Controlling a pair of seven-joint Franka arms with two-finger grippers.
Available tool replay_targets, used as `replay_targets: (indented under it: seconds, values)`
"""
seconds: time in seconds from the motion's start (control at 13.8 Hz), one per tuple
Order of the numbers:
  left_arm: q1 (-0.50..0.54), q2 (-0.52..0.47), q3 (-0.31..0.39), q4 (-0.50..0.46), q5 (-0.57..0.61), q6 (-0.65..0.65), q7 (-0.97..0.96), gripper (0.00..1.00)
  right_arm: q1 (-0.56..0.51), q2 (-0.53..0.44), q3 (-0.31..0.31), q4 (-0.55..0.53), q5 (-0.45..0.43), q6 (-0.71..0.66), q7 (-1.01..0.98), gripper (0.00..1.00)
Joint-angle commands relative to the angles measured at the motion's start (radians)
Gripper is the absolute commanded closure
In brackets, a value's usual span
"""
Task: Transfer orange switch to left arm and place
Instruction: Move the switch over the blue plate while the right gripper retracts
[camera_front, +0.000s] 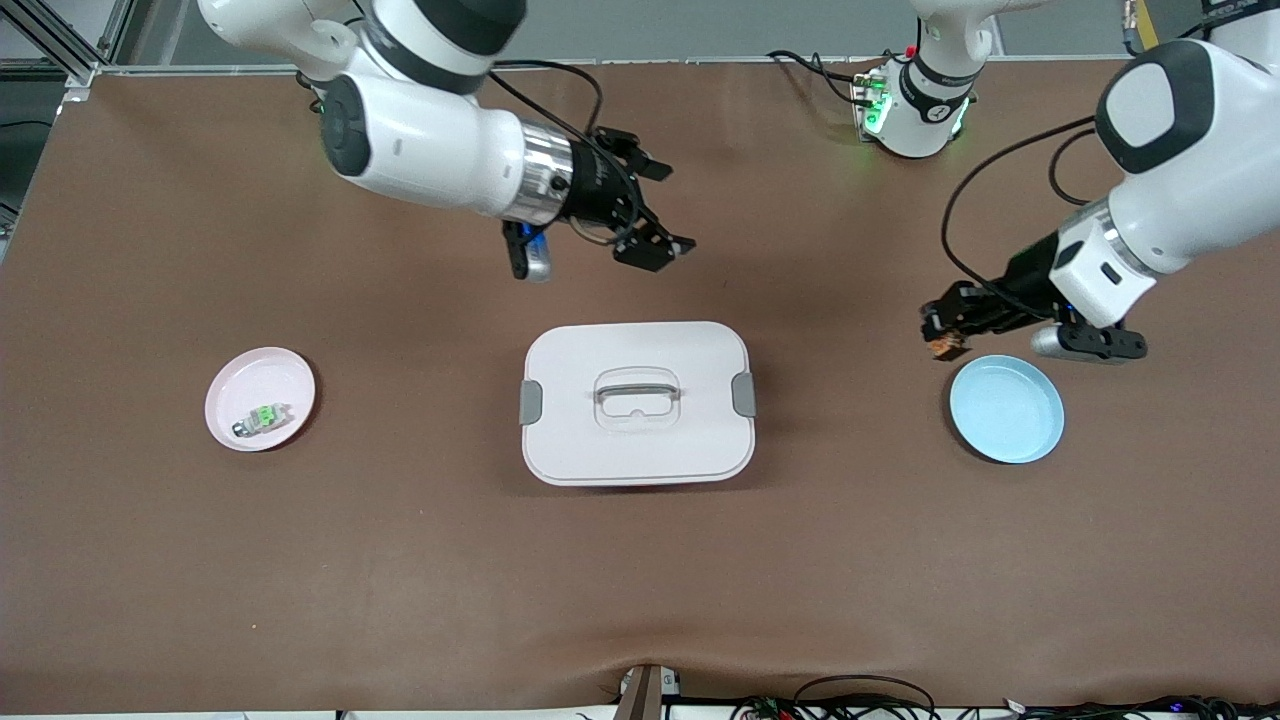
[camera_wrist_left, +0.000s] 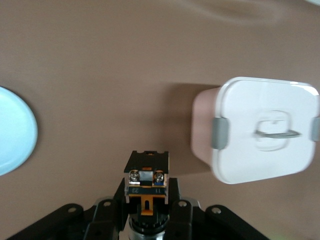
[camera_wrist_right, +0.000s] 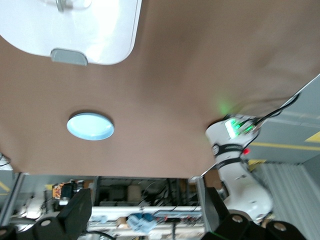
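Left claw (camera_front: 945, 338) pinches the orange switch (camera_front: 944, 347) aloft at the blue plate's (camera_front: 1006, 409) ten o'clock; right claw (camera_front: 655, 205) moves spread above the table (camera_front: 400, 560) at the box's (camera_front: 637, 402) twelve. Placement, pink plate (camera_front: 260, 398) pending.

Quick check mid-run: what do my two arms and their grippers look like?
Both are glossy white jointed arms with black bands. The right arm has a silver wrist ring, black cable and a black gripper. The left arm trails looping black cables to its black gripper.

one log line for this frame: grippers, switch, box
left gripper: shut on orange switch, up beside blue plate | right gripper: open, moving | box: closed, mid-table
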Motion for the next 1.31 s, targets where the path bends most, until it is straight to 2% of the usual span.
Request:
replay_targets:
  seconds: [0.0, 0.15, 0.29, 0.51, 0.58, 0.73, 0.94, 1.23]
  values:
    - [0.008, 0.043, -0.010, 0.014, 0.134, -0.012, 0.006, 1.00, -0.031, -0.081, 0.011, -0.026, -0.094, -0.103, -0.057, 0.00]
    - [0.010, 0.082, -0.010, 0.029, 0.248, -0.012, 0.029, 1.00, -0.046, -0.122, 0.011, -0.038, -0.175, -0.185, -0.165, 0.00]
    - [0.027, 0.116, -0.010, 0.038, 0.284, -0.012, 0.104, 1.00, -0.064, -0.170, 0.011, -0.071, -0.255, -0.239, -0.252, 0.00]
    - [0.063, 0.144, -0.010, 0.040, 0.329, -0.010, 0.296, 1.00, -0.148, -0.237, 0.011, -0.130, -0.296, -0.318, -0.465, 0.00]
    - [0.077, 0.152, -0.010, 0.040, 0.359, -0.010, 0.359, 1.00, -0.165, -0.254, 0.011, -0.147, -0.339, -0.350, -0.542, 0.00]
    - [0.088, 0.175, -0.010, 0.038, 0.380, -0.009, 0.455, 1.00, -0.167, -0.289, 0.012, -0.178, -0.462, -0.380, -0.637, 0.00]
    - [0.122, 0.214, -0.010, 0.038, 0.428, 0.006, 0.613, 1.00, -0.213, -0.346, 0.009, -0.242, -0.531, -0.386, -0.839, 0.00]
    - [0.154, 0.280, -0.010, 0.040, 0.488, 0.075, 0.879, 1.00, -0.270, -0.374, 0.009, -0.261, -0.678, -0.426, -1.071, 0.00]
